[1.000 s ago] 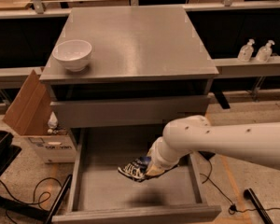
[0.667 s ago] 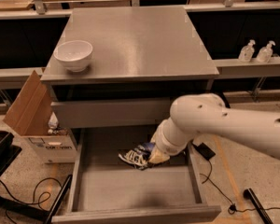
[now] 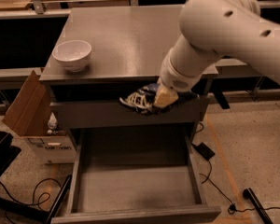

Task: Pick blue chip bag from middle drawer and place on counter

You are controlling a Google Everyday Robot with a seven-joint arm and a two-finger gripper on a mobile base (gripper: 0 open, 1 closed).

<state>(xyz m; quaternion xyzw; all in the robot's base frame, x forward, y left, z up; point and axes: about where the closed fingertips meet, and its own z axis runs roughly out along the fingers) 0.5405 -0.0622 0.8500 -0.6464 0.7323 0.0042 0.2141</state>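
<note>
Since the bag must end on the tabletop (image 3: 130, 36), take that broad grey top as your mark. It lies above and behind your load, so I judge the coming move to be up past its front edge, then back over it. The middle drawer (image 3: 135, 188) stands pulled out well below the tabletop's front edge. Your arm (image 3: 214, 27) reaches in across the tabletop's right front corner. A white bowl (image 3: 72, 55) sits on the tabletop's left front part, well apart from that path. The blue chip bag (image 3: 137, 99) hangs just below the tabletop's front edge, its long axis along that edge. It looks crumpled, glossy and dark with white print. The end effector (image 3: 162, 98) is clamped on the bag's middle, so the bag sticks out from it on both sides.
</note>
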